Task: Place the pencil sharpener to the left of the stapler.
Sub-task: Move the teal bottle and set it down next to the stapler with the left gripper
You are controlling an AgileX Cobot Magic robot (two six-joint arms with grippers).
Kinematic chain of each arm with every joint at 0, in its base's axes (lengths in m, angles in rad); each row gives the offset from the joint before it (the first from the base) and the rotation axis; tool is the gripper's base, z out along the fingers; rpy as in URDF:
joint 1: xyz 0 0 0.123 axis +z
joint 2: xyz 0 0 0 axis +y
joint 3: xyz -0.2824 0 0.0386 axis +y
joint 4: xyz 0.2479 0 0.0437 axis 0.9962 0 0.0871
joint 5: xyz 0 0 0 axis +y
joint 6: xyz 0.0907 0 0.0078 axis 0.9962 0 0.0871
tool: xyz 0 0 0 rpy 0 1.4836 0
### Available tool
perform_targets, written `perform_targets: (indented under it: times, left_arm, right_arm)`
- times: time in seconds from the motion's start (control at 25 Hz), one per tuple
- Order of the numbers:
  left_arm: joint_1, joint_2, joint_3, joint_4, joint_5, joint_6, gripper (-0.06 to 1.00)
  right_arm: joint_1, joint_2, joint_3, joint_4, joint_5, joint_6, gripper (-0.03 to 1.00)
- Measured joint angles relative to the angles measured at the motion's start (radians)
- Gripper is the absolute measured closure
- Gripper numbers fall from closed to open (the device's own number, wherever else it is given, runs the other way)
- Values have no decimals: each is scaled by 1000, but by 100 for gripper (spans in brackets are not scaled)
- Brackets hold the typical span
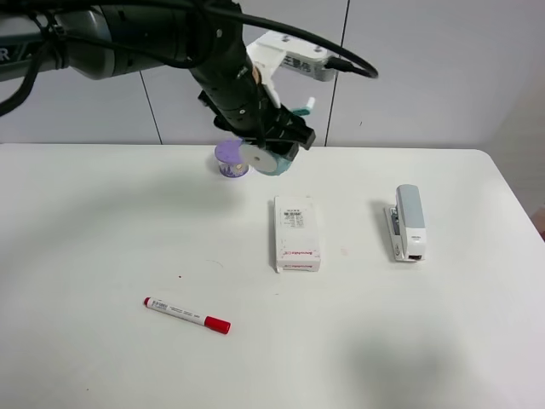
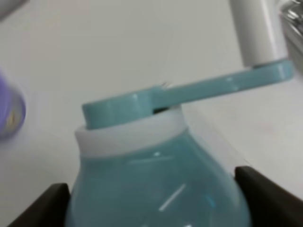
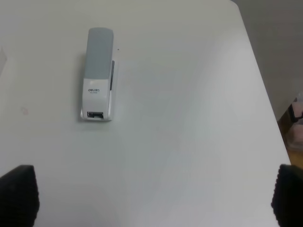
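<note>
Nearest on the white table (image 1: pixel 85 221): a red-capped marker (image 1: pixel 186 314), lying flat, nearer than the white box with red print (image 1: pixel 296 233) and off to its left, well apart.

Mid-table: the box lay flat, long side running near to far. The stapler (image 1: pixel 409 222) lay to the right of the box, well apart and roughly parallel to it, grey top up.

Right gripper (image 3: pixel 151 198): dark fingertips (image 3: pixel 16 194) spread wide at the two corners of the wrist view, over bare table, the stapler ahead of it. It did not show in the high view.

Beyond the box's far end and to its left: a small purple round container (image 1: pixel 230 159) stood on the table.

Beyond the box's far end, slightly left: the left gripper (image 1: pixel 274 143) hung over the table, clamped on the pencil sharpener (image 1: pixel 274 162). One dark finger (image 2: pixel 270 194) pressed on each flank of the teal body, the body seated between them. White round face tilted down and leftward, toward the purple container. The teal crank (image 2: pixel 199 90) stuck up beside the gripper, toward the wrist. The sharpener looked clear of the tabletop, though how high could not be judged.
</note>
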Motion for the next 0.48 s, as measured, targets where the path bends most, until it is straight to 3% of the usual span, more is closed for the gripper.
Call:
perform_targets:
  times: [0.12,0.28,0.4,0.48]
  left_arm:
    - [-44,1,-11,-43,13,351,27]
    - [-59,27,-12,-211,62,820,27]
    - [-59,60,-12,-312,78,1031,27]
    - [-59,77,-12,-342,78,1091,27]
  right_arm:
    - [0,0,0,0,0,0,-2]
    - [0,0,0,0,0,0,-2]
    - [0,0,0,0,0,0,-2]
    - [0,0,0,0,0,0,-2]
